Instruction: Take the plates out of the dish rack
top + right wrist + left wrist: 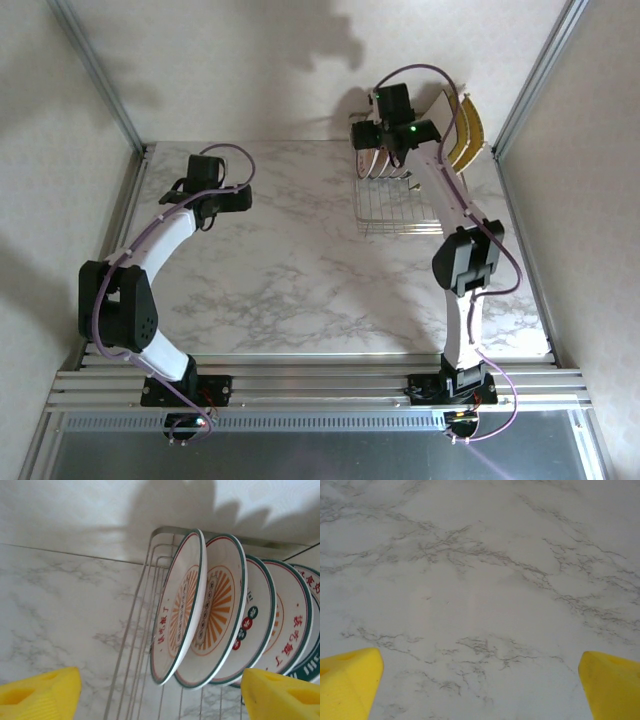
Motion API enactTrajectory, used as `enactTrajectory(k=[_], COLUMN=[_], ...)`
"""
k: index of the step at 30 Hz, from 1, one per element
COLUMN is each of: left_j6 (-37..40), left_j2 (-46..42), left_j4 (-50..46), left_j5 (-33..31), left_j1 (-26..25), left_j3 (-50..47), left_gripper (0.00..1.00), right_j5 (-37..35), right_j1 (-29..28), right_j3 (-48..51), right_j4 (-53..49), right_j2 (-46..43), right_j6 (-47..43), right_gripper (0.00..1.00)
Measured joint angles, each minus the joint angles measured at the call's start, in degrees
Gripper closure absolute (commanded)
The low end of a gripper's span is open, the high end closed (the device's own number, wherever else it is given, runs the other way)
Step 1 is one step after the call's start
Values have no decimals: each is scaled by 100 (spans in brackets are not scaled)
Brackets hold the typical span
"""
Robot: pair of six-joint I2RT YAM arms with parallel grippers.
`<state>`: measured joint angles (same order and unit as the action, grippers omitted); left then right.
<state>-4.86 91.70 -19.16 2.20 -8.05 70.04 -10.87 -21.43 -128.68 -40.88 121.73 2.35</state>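
Note:
The dish rack (400, 208) is a silver wire basket at the back right of the marble table. Several round white plates (378, 166) with green rims stand on edge in it, and square plates (463, 130), white and mustard-yellow, lean at its far right. My right gripper (388, 150) hovers over the round plates. In the right wrist view the gripper (160, 687) is open, its yellow fingers (45, 692) apart on either side of the nearest plate (182, 605) and the one behind it (220, 610); the rack wires (135, 655) run below. My left gripper (222, 200) (480, 672) is open over bare marble.
The back wall (300, 70) rises right behind the rack. Metal frame posts (100, 75) stand at the table's left and right edges. Aluminium rails (320, 385) run along the near edge by the arm bases. Bare marble (290, 260) lies between the arms.

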Motion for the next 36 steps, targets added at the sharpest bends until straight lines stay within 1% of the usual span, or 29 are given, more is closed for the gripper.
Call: enactTrajectory(k=[2,8,14,21,25,28,30,35,36], left_j6=[0,24,22,24,24,24,24,39,42], left_j2=[0,-13,-127,-212,-243,-256,-262,-291,-295], left_j4=[2,15,92,92,85,87,81,-4,-20], left_j5=[22,131,245,256,256,256,256,254,254], left_j1=[-9,-11,-11,-11,-11,-11,-11,-11,-11], left_j3=[0,-4,-103,-225,-258,-258,-258,-256,-256], left_gripper=[0,0,0,0,0,0,0,0,0], right_j5=[-153,-378,-654,-1104,-1231,-1311,-1331,-1495,-1510], right_j1=[2,2,2,2,2,2,2,2,2], right_j3=[-120,-195,-1263,-1814,-1952,-2076,-2146,-2186,-2208], right_j4=[50,461,503,509,511,507,509,551,551], right_j2=[223,605,1349,1880,2094,2162,2199,2293,2304], right_j6=[-35,-68,-37,94,166,203,278,323,328], right_gripper=[24,28,31,33,40,43,48,54,57])
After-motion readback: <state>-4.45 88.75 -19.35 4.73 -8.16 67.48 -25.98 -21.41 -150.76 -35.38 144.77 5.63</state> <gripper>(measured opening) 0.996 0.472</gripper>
